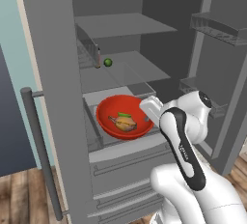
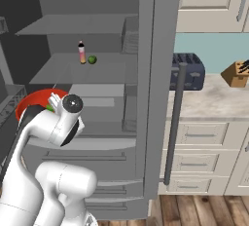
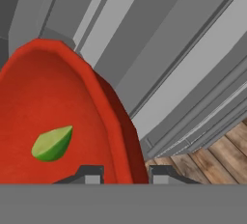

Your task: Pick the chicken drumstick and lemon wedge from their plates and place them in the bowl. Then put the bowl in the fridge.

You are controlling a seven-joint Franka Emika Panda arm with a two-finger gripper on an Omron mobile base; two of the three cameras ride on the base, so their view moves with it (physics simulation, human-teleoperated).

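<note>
The red bowl (image 1: 112, 116) sits inside the open fridge (image 1: 53, 73), low over a grey shelf above the drawers. In it lie the golden-brown chicken drumstick (image 1: 125, 124) and the yellow-green lemon wedge (image 1: 124, 115). My gripper (image 1: 146, 112) is shut on the bowl's right rim. In the hand view the bowl (image 3: 43, 102) holds the lemon wedge (image 3: 52, 143), and my gripper (image 3: 126, 174) has one fingertip on each side of the rim. From the right, my arm partly covers the bowl (image 2: 34, 101). The plates are out of view.
A small green fruit (image 1: 108, 62) and a bottle (image 2: 81, 52) stand on the shelf above. Both fridge doors hang open, with a bar handle (image 1: 41, 150) left and door racks (image 1: 217, 25) right. A toaster (image 2: 187, 71) and knife block (image 2: 237, 73) rest on the counter (image 2: 214, 105).
</note>
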